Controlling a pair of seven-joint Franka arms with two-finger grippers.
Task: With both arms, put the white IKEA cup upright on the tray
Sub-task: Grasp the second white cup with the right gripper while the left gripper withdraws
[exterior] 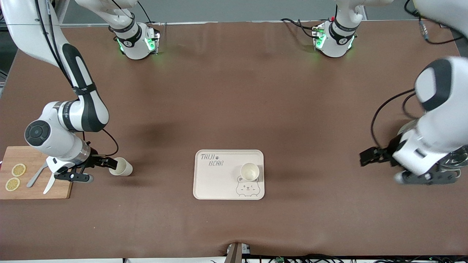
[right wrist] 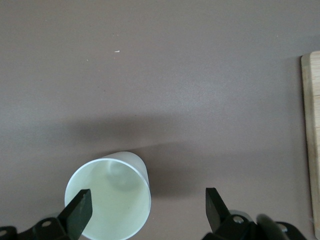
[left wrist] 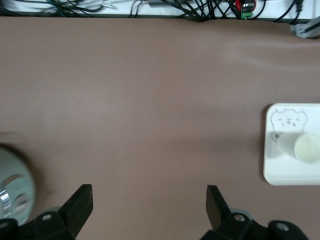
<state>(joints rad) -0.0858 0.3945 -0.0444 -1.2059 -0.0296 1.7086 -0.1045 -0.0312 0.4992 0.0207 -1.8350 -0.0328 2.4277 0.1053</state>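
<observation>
One white cup (exterior: 121, 167) lies on its side on the brown table, toward the right arm's end. Its mouth faces my right gripper (exterior: 106, 162). That gripper is open and low, still a little above the cup. In the right wrist view the cup (right wrist: 107, 200) sits off-centre in my right gripper (right wrist: 147, 210), with one fingertip (right wrist: 80, 207) across its mouth. A second white cup (exterior: 249, 171) stands upright on the cream tray (exterior: 215, 182). My left gripper (exterior: 363, 157) is open and empty near the left arm's end. In its wrist view, my left gripper (left wrist: 150, 200) is over bare table, apart from the tray (left wrist: 280, 172) and cup (left wrist: 305, 148).
A bamboo cutting board (exterior: 34, 190) with two lemon slices (exterior: 18, 170) and cutlery (exterior: 36, 176) lies beside the right arm's wrist. Its edge shows in the right wrist view (right wrist: 312, 140). A metal vessel (exterior: 457, 157) sits under the left arm and shows in the left wrist view (left wrist: 12, 187).
</observation>
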